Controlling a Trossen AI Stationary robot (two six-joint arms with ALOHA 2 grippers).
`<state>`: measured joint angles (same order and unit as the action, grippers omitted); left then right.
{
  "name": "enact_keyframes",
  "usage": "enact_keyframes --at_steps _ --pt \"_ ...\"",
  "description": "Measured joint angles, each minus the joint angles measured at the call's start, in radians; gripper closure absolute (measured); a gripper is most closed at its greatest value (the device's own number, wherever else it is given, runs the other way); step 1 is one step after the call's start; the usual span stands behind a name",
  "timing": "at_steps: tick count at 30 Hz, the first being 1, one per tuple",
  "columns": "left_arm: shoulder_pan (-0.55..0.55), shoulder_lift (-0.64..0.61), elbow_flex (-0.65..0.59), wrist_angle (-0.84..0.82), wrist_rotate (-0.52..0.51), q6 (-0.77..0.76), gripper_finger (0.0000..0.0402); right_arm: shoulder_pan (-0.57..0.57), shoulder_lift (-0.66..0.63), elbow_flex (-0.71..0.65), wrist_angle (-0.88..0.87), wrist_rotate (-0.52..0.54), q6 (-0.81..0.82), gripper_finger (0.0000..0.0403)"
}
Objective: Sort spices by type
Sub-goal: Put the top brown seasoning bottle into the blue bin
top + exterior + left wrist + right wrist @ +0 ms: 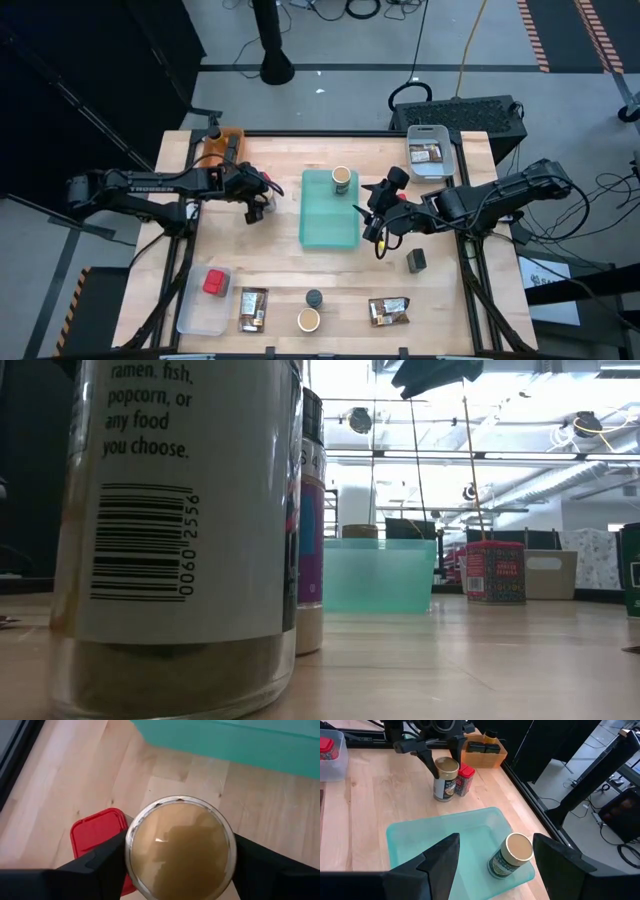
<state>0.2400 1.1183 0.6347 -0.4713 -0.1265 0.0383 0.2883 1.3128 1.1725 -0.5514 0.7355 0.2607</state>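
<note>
High view: the teal tray (330,222) sits mid-table with one tan jar (341,179) in its far corner. The left gripper (254,205) clasps another tan jar (445,779) left of it, beside a red-capped jar (464,779). The right gripper (377,222) hovers wide open

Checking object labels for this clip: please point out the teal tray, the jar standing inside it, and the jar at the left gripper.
teal tray (330,225), high view, bare floor.
jar in the tray (512,854), right wrist view, side.
jar at the left gripper (445,780), right wrist view, label.
</note>
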Motion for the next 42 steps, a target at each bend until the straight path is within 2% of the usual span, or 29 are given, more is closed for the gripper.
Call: enact_keyframes --at_steps 14,21,26,31,37,42 --pt "-0.048 -0.066 0.111 -0.013 0.046 -0.007 0.0121 0.0 0.0 0.0 -0.003 0.0 -0.004 0.0167" --pt "-0.106 -0.039 0.227 0.086 0.046 -0.006 0.0121 0.0 0.0 0.0 -0.003 0.0 -0.01 0.0167" --pt "-0.139 0.022 0.314 0.101 0.045 0.003 0.0121 0.0 0.0 0.0 -0.008 0.0 -0.01 0.0167" --pt "-0.165 0.139 0.387 0.094 0.046 0.003 0.0121 0.0 0.0 0.0 -0.042 -0.001 0.001 0.0167" --pt "-0.171 0.265 0.473 0.095 0.048 0.001 0.0121 0.0 0.0 0.0 -0.167 0.002 0.106 0.0167" --pt "-0.171 0.327 0.509 0.099 0.048 0.0 0.0121 0.01 -0.011 0.0 -0.24 0.115 0.15 0.0167"
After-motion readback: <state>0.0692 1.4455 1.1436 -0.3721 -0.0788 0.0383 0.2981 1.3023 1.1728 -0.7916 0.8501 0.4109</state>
